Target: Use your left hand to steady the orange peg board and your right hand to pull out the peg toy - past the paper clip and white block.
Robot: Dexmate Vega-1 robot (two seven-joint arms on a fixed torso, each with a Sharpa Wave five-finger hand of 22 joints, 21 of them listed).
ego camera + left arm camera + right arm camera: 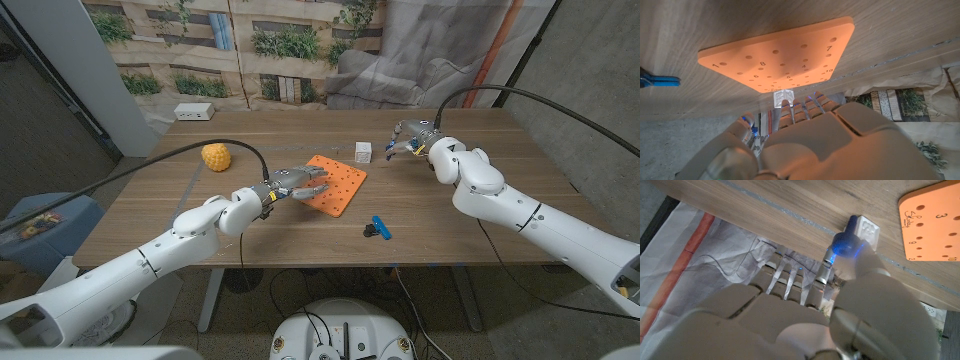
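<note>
Nearest the robot, a blue paper clip [378, 228] lies on the wooden table [470, 225], just in front of the orange peg board [338, 183] and apart from it. The left hand [297, 184] hovers over the board's near-left edge, fingers spread above the surface and holding nothing; the steadying half of the task does not appear to be in place. In the left wrist view the board's numbered holes all look empty, so no peg seems to remain seated.

Farther back, the white block [363, 152] stands just behind the board's far corner. Beside it, to the right, the right hand [410, 141] hovers above the table with its fingers curled; the right wrist view shows a blue peg toy [847, 242] pinched at the fingertips, close to the block. The pull-out therefore looks done, with the peg carried beyond the clip and beside the block; what remains, at most, is setting it down.

A yellow ball [216, 156] and a white power strip [194, 112] sit at the far left.
</note>
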